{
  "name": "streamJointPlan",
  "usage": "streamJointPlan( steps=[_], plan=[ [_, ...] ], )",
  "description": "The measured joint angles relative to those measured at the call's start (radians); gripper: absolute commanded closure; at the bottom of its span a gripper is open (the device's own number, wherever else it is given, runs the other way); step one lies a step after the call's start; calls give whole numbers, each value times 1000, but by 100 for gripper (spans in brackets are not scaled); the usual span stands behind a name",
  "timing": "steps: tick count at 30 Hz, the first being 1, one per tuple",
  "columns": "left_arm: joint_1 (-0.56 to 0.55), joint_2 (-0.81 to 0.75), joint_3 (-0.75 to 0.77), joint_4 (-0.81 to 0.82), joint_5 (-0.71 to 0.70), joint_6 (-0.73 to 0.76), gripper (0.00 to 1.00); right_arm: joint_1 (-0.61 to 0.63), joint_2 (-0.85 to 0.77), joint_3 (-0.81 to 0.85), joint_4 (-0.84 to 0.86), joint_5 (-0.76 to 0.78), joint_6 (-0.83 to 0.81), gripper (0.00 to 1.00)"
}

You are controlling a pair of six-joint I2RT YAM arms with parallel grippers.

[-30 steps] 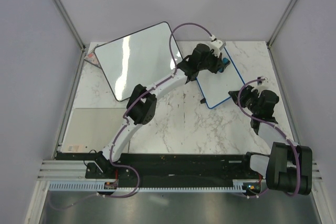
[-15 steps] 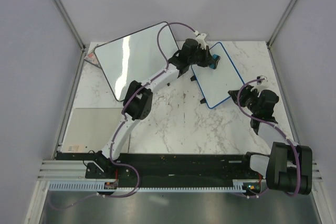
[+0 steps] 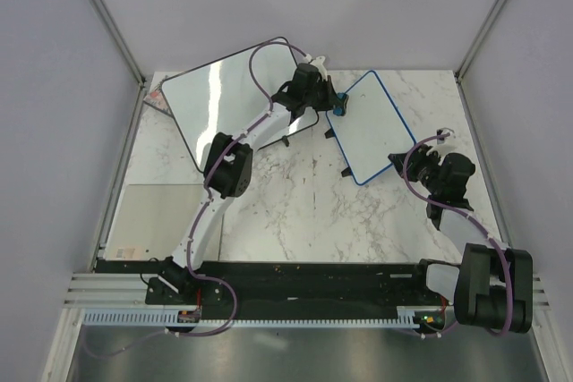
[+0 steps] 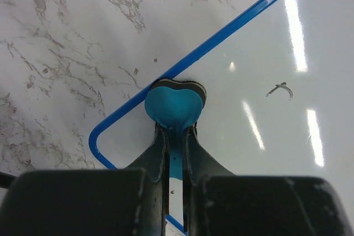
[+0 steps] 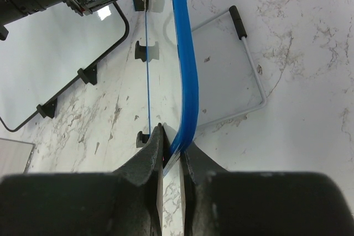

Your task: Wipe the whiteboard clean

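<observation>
**Eraser down on the blue board, right arm pinching its edge**

The left gripper (image 4: 174,132) has its jaws squeezed nearly together on the thin stem of a blue eraser (image 4: 172,105); the dark pad of that eraser sits flat on the whiteboard (image 3: 372,127), right up against the blue frame (image 4: 232,29) and not far from one rounded corner. Out on the white face, well apart from the eraser, there's one small dark mark (image 4: 279,89), kind of a little arc; otherwise the part of the face the left wrist view shows looks clean.

The right gripper (image 5: 172,143) is closed down to a narrow gap with the whiteboard's blue edge caught between the jaws; from that wrist the board runs away nearly edge-on, so I can't tell how far it's tipped. A grey wire stand (image 5: 251,75) with a black tip stands behind the board, under its raised back.

Zooming out: the whiteboard is at the far right of the table (image 3: 295,212), turned at an angle; the big board (image 3: 233,96) with the black frame sits to its left, the left arm reaching across between them.
</observation>
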Motion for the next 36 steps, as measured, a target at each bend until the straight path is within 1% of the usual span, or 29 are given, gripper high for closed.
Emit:
streamJointPlan(
  steps=[4, 10, 16, 26, 33, 36],
  plan=[
    [-4, 0, 0, 8, 0, 17, 98, 0, 0, 0, 0, 0, 0, 100],
    [-25, 0, 0, 43, -16, 86, 98, 0, -2, 0, -2, 2, 0, 100],
    [-62, 0, 15, 77, -14, 196, 98, 0, -12, -2, -9, 15, -1, 100],
    [-117, -10, 56, 65, 10, 398, 98, 4, -16, -6, -20, 28, 0, 100],
    [-125, -10, 68, 64, 7, 415, 98, 8, -16, -6, -20, 31, 0, 100],
    [-117, -10, 69, 62, 13, 383, 98, 11, -16, -6, -19, 32, -1, 100]
  ],
)
